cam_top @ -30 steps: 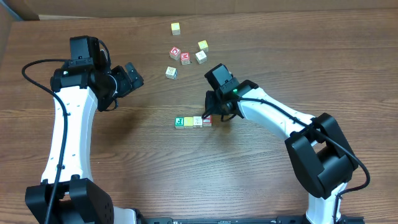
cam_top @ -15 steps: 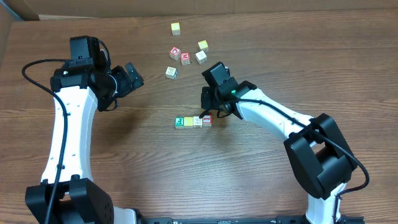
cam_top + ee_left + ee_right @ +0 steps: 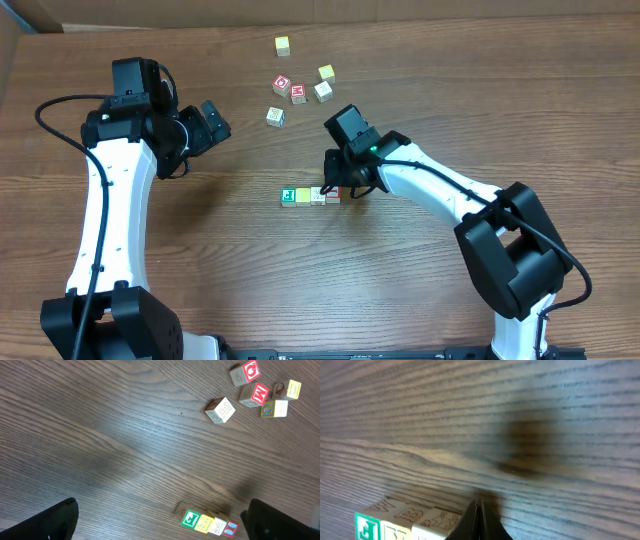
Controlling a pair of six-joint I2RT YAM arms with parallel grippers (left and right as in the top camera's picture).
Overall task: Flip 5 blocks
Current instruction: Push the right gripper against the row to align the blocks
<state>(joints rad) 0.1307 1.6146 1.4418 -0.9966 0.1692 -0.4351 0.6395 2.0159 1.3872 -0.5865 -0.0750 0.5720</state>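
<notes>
Your table (image 3: 400, 290) was dark brown board with a strong wood grain. It ran out of frame on every side but the far one, where a strip of pale tan surface (image 3: 25, 12) showed past the far-left corner.

Four of the blocks lay in a touching row near the middle. From the left arm's side they were the green block (image 3: 287, 196), yellow block (image 3: 303, 195), cream block (image 3: 318, 196) and red-framed block (image 3: 332, 195). The white-and-blue block (image 3: 275, 116) sat alone farther back. Beyond it was a loose cluster: the "Q" cube (image 3: 282, 85), the "M" cube (image 3: 298, 94), a yellowish cube (image 3: 326, 72) and a whitish cube (image 3: 322, 91). A pale-yellow cube (image 3: 283, 45) lay by itself near the far edge.

Your right gripper (image 3: 336, 184) was down at the red-framed end of the row, jaws pressed fully together with nothing between them. Your left gripper (image 3: 210, 122) hung well clear of every block, jaws spread wide and empty.

From overhead, the right gripper's body covered part of the red-framed block, so you could not tell whether the tips touched it. In the right wrist view the closed fingertips (image 3: 479, 519) hid that end of the row. Only the green face and the tops of its neighbours showed, cut off by the bottom edge. The left wrist view caught its dark fingers (image 3: 52, 521) in the bottom corners.
</notes>
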